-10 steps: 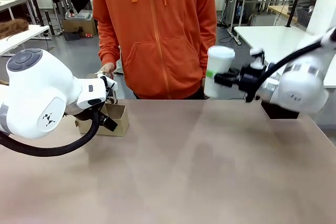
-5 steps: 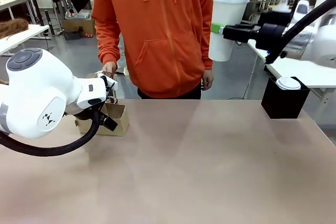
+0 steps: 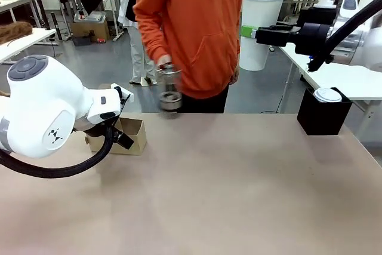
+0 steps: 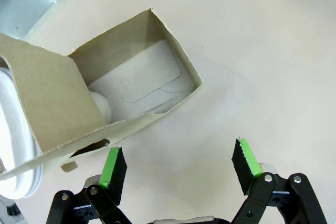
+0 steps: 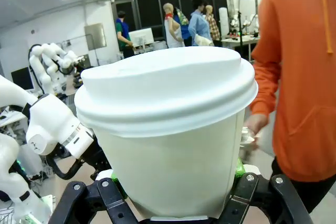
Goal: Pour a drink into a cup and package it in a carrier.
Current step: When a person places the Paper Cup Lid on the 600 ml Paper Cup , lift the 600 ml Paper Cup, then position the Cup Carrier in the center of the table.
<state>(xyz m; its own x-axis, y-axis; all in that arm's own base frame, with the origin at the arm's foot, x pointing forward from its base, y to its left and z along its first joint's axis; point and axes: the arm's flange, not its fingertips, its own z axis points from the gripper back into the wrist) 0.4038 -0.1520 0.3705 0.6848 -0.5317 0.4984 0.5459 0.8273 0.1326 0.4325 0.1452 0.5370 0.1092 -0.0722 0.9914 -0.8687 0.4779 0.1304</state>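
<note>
Across the table (image 3: 239, 195), the carrier (image 3: 128, 135) sits at its far left edge, my left gripper (image 4: 178, 163) open just beside it. My right gripper (image 3: 253, 33) clamps the lidded cup (image 3: 261, 22) high over the far right, with the carrier well to its left and a person's blurred carafe (image 3: 169, 91) between them.

The left arm (image 3: 48, 111) bends in low over the surface's left edge, wrist turned down. The left gripper (image 4: 178, 165) hangs just above the surface toward the far left corner, jaws spread wide with nothing between the green pads (image 4: 113, 167). The right arm (image 3: 365, 52) stands high over the far right corner (wrist level, reaching toward the middle), and the right gripper (image 3: 258, 31) is clamped from the side on a white lidded cup (image 3: 262, 4), held upright.
</note>
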